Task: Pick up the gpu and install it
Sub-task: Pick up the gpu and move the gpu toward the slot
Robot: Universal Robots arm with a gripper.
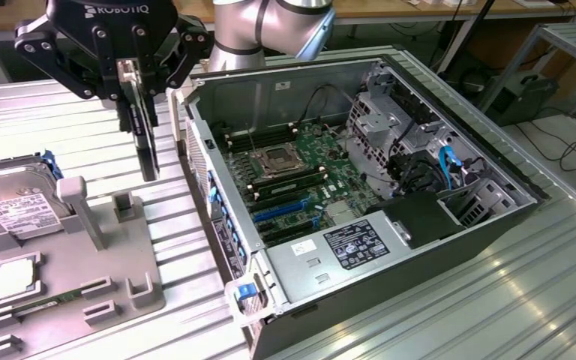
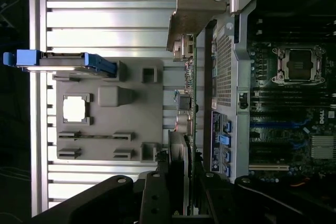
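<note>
Though edgewise (bracket (image 2: 192, 4) outward), gpu (image 2: 194, 87) lengthwise alongside case (image 2: 241, 145), end effector (image 2: 181, 165) shut on it.

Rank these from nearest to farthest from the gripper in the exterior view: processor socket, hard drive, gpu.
1. Gpu: in the gripper's jaws.
2. Hard drive: in the holder at the exterior view's left.
3. Processor socket: inside the case, right of the gripper.
</note>
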